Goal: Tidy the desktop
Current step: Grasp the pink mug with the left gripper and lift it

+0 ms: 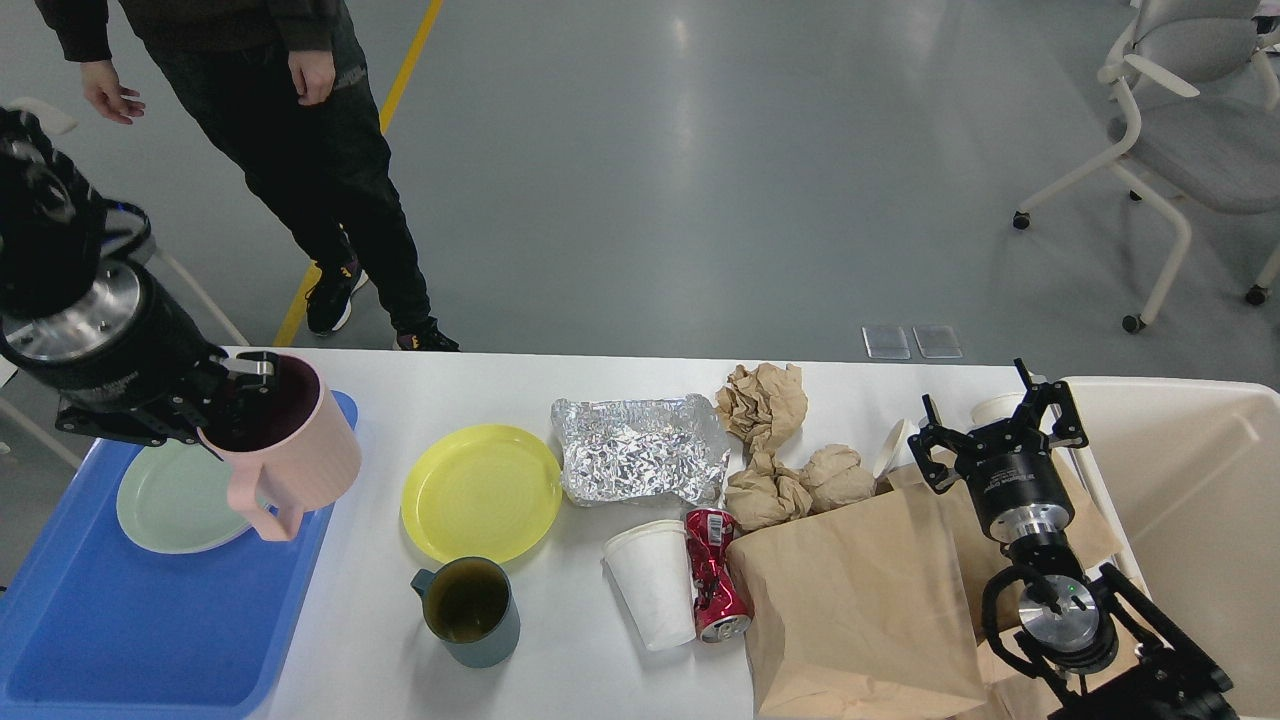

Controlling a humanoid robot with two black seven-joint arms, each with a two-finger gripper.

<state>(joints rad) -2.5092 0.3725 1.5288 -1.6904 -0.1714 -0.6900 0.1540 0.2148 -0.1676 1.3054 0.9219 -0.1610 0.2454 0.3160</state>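
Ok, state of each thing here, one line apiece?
Pink plastic mug: lifted, gripped at rim by left claw.
Dark green mug: upright on white desktop.
White paper cup: lying sideways.
Red drink can: crushed.
Right claw: open, empty.

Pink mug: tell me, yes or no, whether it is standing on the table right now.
No. The left gripper holds the pink mug by its rim, lifted above the blue tray.
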